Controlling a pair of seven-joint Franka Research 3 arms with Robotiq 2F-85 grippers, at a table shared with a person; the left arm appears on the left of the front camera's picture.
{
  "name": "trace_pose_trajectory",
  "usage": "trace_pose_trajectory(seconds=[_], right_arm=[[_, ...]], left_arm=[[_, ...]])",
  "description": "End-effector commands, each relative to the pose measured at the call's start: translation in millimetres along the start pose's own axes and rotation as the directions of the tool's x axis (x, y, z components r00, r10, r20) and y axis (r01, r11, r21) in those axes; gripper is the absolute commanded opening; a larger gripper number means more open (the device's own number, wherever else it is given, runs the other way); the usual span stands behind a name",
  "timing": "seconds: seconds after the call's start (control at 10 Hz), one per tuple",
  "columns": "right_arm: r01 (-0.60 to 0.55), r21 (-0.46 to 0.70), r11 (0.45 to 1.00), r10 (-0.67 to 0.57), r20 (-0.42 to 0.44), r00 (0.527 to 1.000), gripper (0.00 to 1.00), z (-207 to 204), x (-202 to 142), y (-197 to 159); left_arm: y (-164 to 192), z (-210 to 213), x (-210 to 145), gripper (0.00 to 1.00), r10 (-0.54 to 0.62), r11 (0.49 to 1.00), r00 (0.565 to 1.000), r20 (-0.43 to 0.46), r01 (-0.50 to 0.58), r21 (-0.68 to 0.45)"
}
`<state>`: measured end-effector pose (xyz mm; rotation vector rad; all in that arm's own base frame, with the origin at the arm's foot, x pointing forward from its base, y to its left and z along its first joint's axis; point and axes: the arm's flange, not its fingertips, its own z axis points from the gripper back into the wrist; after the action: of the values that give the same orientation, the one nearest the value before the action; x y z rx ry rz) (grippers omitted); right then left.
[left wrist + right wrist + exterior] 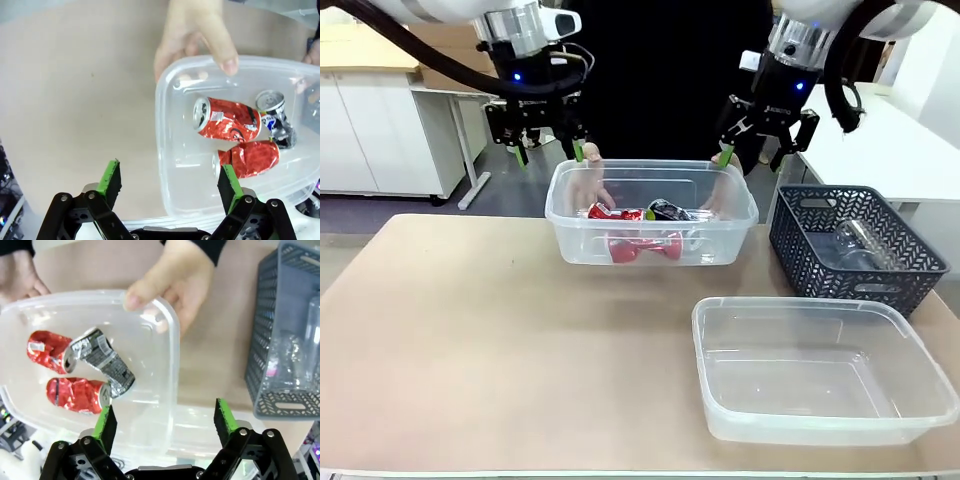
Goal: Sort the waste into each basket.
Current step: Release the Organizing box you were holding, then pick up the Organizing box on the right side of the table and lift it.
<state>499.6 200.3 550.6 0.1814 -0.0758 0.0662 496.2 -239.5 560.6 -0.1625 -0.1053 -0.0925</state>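
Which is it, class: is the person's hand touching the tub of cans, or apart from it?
Touching. The left wrist view shows the hand curled over the tub at its rim, pressing on it.

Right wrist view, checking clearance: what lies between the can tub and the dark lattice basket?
A person's hand gripping that tub, then bare table, seen in the right wrist view.
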Motion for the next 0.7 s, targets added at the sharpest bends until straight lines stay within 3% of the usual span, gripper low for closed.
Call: trace_pose_trajectory(seconds=[0.0,0.1,0.6], right_arm=[[-0.037,0.048,0.998,0.037,0.019,0.999,1.0,-11,-7,-13],[0.0,0.0,1.0,0.0,0.0,1.0,1.0,0,0,0],[0.0,0.0,1.0,0.0,0.0,1.0,1.0,0,0,0]], left_arm=[[10,-8,-7,1.0,-0.039,0.998,0.999,0.002,0.039,-0.041],[0,0,0,1.0,0.0,1.0,1.0,0.0,0.0,0.0],[0,0,0,1.0,0.0,1.0,1.0,0.0,0.0,0.0]])
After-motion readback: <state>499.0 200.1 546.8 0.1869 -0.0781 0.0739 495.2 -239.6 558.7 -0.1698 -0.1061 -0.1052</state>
